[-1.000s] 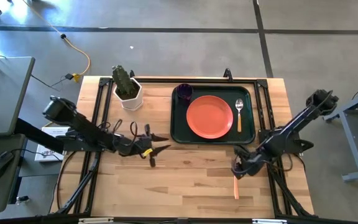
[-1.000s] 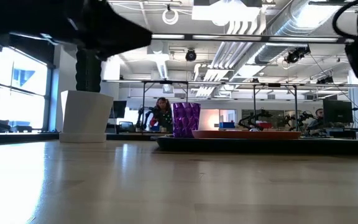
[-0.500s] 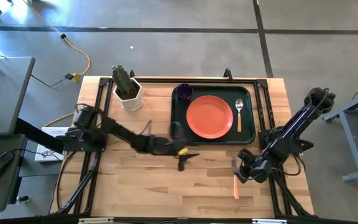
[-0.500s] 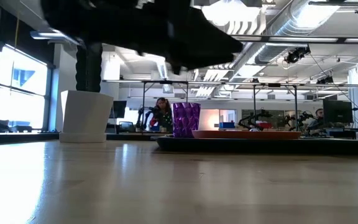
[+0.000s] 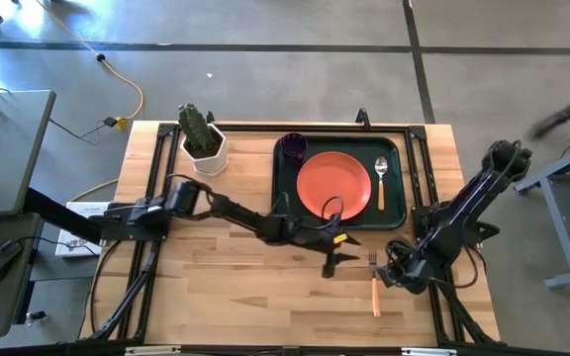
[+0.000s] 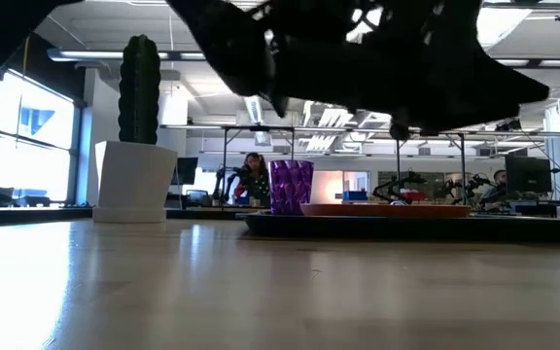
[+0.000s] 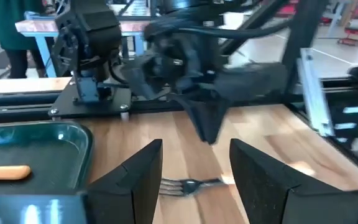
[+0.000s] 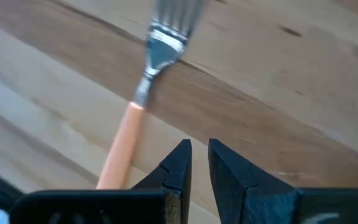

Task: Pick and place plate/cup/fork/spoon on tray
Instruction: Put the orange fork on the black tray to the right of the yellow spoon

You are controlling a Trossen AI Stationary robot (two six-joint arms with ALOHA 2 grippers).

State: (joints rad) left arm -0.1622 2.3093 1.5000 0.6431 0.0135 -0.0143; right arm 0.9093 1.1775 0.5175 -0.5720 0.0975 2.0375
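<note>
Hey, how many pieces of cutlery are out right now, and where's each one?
2. The spoon lies in the tray, right of the plate. The fork lies on the bare table, in front of the tray's right corner. None seems hidden.

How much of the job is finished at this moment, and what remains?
Done: the plate, the cup and the spoon already lie on the tray. In hand: the left gripper, open, reaches toward the fork, which lies on the table in front of the tray; the right gripper moves beside it, holding nothing. Left: picking up the fork and placing it on the tray.
</note>
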